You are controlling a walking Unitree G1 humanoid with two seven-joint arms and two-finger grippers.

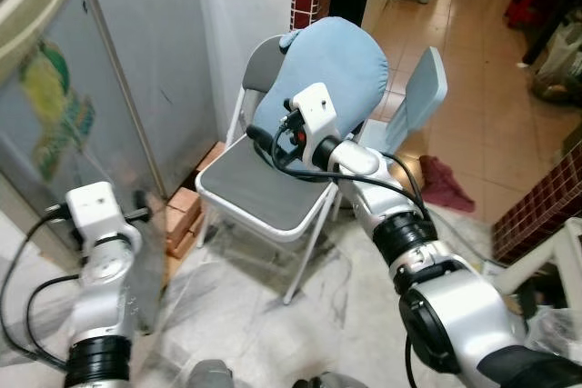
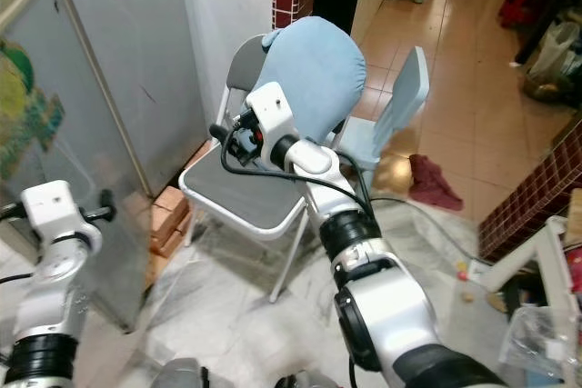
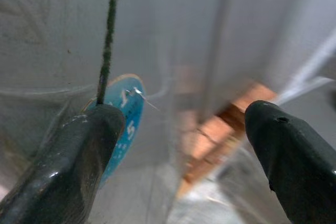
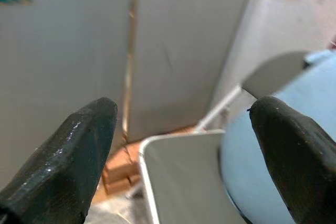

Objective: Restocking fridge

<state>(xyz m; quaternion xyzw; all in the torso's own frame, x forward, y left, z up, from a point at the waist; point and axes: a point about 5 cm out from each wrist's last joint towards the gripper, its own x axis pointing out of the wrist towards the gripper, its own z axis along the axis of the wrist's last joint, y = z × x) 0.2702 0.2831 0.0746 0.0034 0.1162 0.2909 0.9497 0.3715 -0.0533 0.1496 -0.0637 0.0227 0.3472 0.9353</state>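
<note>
Fridge (image 1: 118,70) door looks heavy, stiff and smooth, best pulled at its edge; left end effector (image 3: 178,150) and right end effector (image 4: 184,145) both spread, empty.

Two silver metallic arms with rounded, glossy segments joined by black ribbed collars. Each wrist carries a white boxy camera module (image 1: 314,115), the right one showing a small red part. Black cables loop along both forearms. Long matte-black fingers (image 4: 68,156) with blunt rounded tips.
</note>
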